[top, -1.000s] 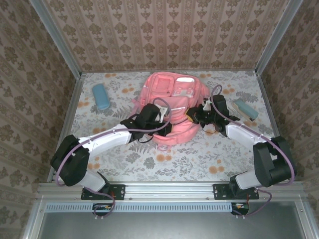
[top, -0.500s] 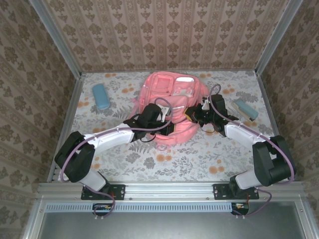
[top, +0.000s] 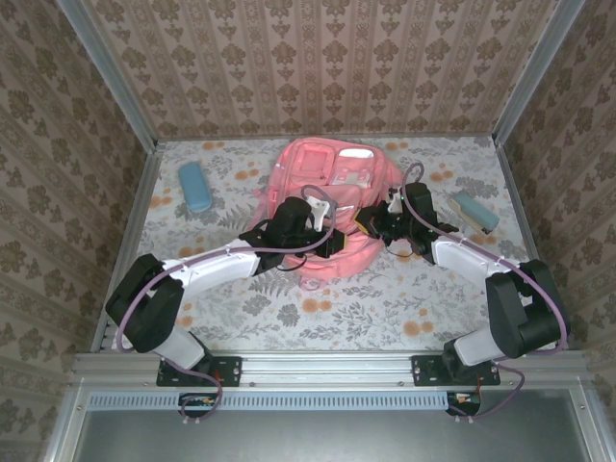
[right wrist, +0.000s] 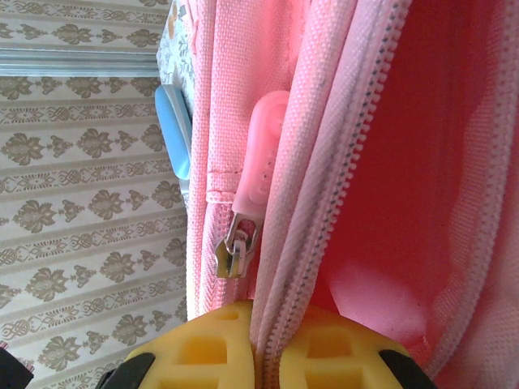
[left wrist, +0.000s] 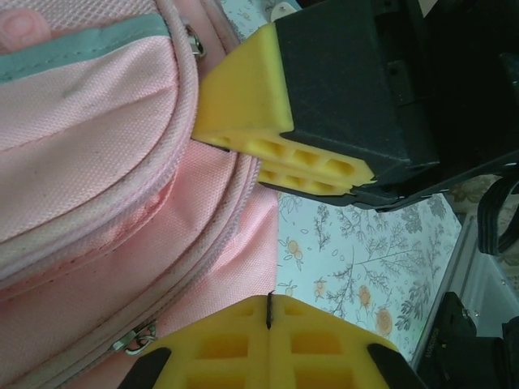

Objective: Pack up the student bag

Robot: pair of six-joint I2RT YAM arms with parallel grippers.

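The flower-patterned table (top: 385,308) takes up the middle of the overhead view, with patterned walls on three sides. The student bag (top: 332,192) lies flat at the upper centre of it, soft and pink, front pockets facing up, its lower end toward the arms.

The left arm (top: 207,265) reaches from the lower left up and across to the bag's lower edge. The right arm (top: 472,255) comes in from the lower right to the bag's right side.

The left gripper (top: 335,243) sits at the bag's lower middle. From its own camera, the left gripper (left wrist: 268,324) has its yellow fingers pressed together, and I can see nothing between them. They lie just beside the bag's pink fabric (left wrist: 97,211).

The right gripper (top: 369,223) is close by, at centre right of the bag. In the left wrist view it fills the upper right, its yellow tips (left wrist: 243,146) against the bag's zip seam. Its own camera shows the right gripper (right wrist: 259,344) pinched closed on the bag's zip edge (right wrist: 324,162), which runs up out of the fingers.

A blue case (top: 194,186) lies at the upper left of the table, well apart from the bag. A teal case (top: 474,212) lies at the right, near the right arm.

A pink pull tab (right wrist: 263,154) hangs from a metal zip slider (right wrist: 235,251) just above the right fingers. Another slider (left wrist: 134,340) shows at lower left in the left wrist view.
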